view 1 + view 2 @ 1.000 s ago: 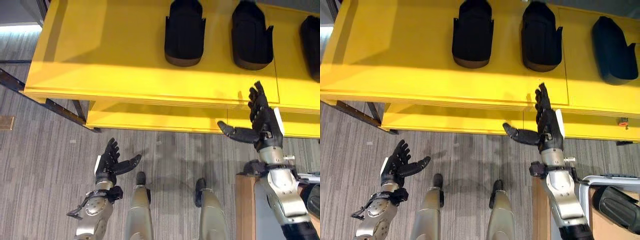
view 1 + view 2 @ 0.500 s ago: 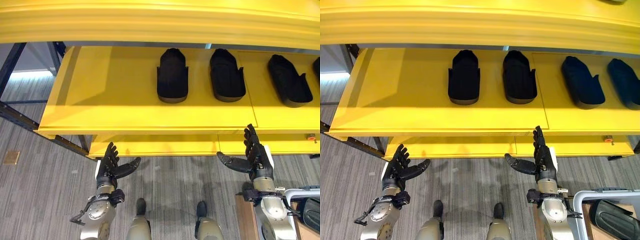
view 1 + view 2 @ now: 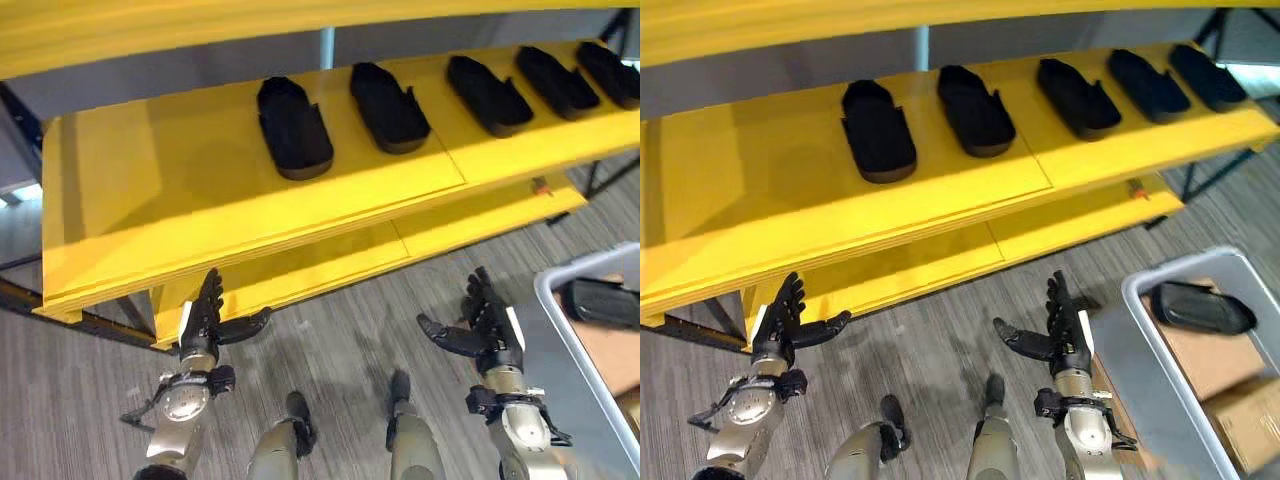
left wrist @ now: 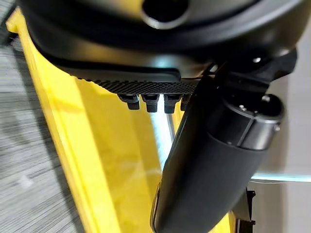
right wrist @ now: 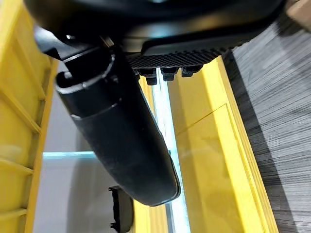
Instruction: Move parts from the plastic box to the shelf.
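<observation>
— Below the yellow shelf (image 3: 200,190), what do your eyes show?
— From the left eye, five black parts (image 3: 294,127) lie in a row on the shelf. My left hand (image 3: 205,318) and right hand (image 3: 490,325) hang over the carpet, fingers straight, thumbs out, holding nothing.
— And the right eye?
— A grey plastic box (image 3: 1140,370) sits at my right with one black part (image 3: 1200,308) in it.
— The wrists?
— Each shows its own thumb (image 4: 209,165) spread, empty, before the yellow shelving.
</observation>
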